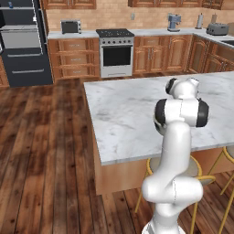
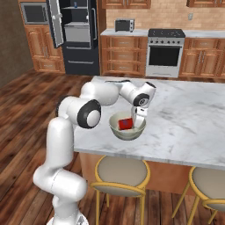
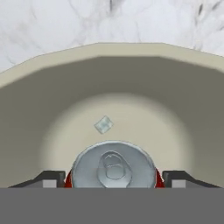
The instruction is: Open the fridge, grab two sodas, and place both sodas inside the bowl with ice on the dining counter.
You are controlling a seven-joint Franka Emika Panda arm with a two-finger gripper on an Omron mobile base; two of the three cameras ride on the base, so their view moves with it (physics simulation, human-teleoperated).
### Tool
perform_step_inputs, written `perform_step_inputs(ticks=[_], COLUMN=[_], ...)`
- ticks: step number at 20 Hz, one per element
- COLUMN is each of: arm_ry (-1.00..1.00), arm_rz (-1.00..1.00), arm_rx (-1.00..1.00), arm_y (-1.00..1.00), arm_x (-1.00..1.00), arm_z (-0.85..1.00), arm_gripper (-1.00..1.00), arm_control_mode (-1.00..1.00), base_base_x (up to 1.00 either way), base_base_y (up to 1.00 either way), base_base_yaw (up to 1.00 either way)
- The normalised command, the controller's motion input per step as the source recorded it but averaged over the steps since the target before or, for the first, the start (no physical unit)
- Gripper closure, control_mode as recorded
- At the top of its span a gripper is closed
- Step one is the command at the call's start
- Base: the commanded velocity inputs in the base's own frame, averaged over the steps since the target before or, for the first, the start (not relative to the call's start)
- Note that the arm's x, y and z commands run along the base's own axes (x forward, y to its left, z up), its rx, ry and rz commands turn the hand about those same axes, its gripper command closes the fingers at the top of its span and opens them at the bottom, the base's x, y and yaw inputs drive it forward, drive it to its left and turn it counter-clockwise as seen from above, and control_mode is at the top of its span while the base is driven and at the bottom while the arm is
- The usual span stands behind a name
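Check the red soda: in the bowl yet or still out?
In. The right base view shows the red soda inside the bowl; the hand view shows its silver top below the rim, between the gripper's spread fingertips.

place: home kitchen | cues: oven range, wooden cabinets, fridge

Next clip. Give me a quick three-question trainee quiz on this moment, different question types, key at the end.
1. True or false: the red soda can is inside the bowl.
2. Where do the gripper fingertips stand? A) either side of the can B) on the fridge handle C) over the stove
3. Fill in: the fridge door is ____.

Key: 1 true; 2 A; 3 open.
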Motion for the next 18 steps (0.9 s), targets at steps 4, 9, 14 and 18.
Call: perform_step_inputs(ticks=[4,9,14,18], arm_ry=[0.00,-0.03,-0.09,-0.05], arm_rz=[-0.01,0.00,0.00,0.00], arm_rx=[0.00,-0.01,-0.07,-0.16], arm_y=[0.00,0.00,0.23,0.49], arm_x=[-0.06,-0.22,-0.44,-0.35], arm_z=[0.25,0.57,0.76,0.67], arm_gripper=[-1.00,-1.00,-1.00,-1.00], arm_control_mode=[-1.00,-1.00,-1.00,-1.00], base_base_x=[0.00,0.00,0.00,0.00], base_base_y=[0.00,0.00,0.00,0.00], base_base_yaw=[0.00,0.00,0.00,0.00])
